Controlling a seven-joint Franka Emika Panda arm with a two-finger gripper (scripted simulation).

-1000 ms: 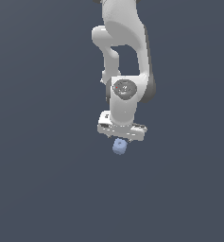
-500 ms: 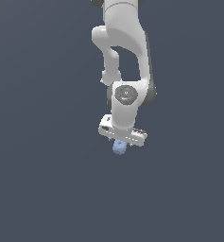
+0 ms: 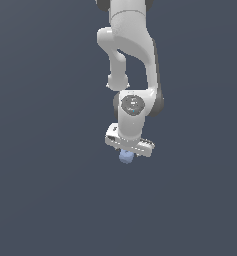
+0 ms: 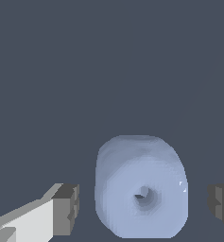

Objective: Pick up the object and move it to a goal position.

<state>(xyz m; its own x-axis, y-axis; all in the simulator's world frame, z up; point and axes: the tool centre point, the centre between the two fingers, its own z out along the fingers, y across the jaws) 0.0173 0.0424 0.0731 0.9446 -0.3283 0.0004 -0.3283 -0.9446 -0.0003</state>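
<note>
The object (image 3: 125,157) is a small pale periwinkle-blue roundish-cubic lump; in the exterior view it peeks out just below the white gripper (image 3: 127,152). In the wrist view the object (image 4: 141,186) fills the space between the two dark fingertips, with a small hollow on the face toward the camera. The gripper (image 4: 144,204) is open: one fingertip (image 4: 66,209) stands a little off one side of the object and the other fingertip (image 4: 221,204) farther off the opposite side. Neither pad touches it.
The white arm (image 3: 132,60) reaches down from the top of the exterior view. Plain dark grey-blue ground (image 3: 45,190) lies all around.
The arm and gripper have lowered slightly over the object, which has stayed where it was.
</note>
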